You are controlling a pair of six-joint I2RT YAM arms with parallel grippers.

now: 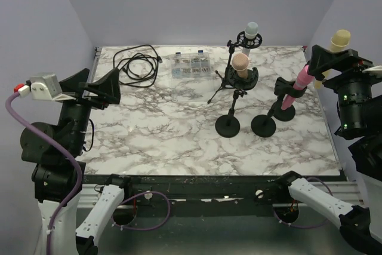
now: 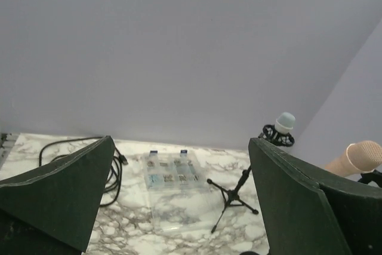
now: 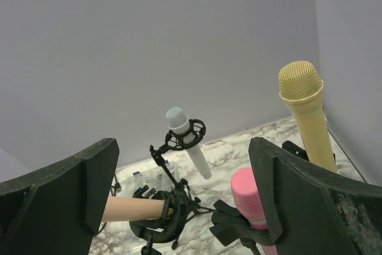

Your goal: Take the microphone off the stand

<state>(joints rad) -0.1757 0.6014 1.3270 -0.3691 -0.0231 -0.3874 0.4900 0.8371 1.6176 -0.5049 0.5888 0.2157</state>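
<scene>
Several microphones stand in holders at the table's right back. A white microphone (image 1: 251,31) (image 3: 179,120) sits in a shock mount on a tripod stand (image 1: 224,82). In front of it, a peach microphone (image 1: 240,63) (image 3: 128,209) rests in a ring mount on a round-base stand (image 1: 227,126). A clip holds a pink microphone (image 1: 298,85) (image 3: 248,198), and a yellow microphone (image 1: 338,43) (image 3: 302,106) rises at the far right. My right gripper (image 1: 334,59) (image 3: 182,201) hovers open and empty, right of the pink one. At the left edge, far from them, my left gripper (image 1: 95,86) (image 2: 179,201) hangs open and empty.
A coiled black cable (image 1: 137,64) (image 2: 113,171) lies at the back left. A clear parts box (image 1: 191,65) (image 2: 172,174) sits beside the tripod's legs. Grey walls close the back and both sides of the marble table (image 1: 155,129).
</scene>
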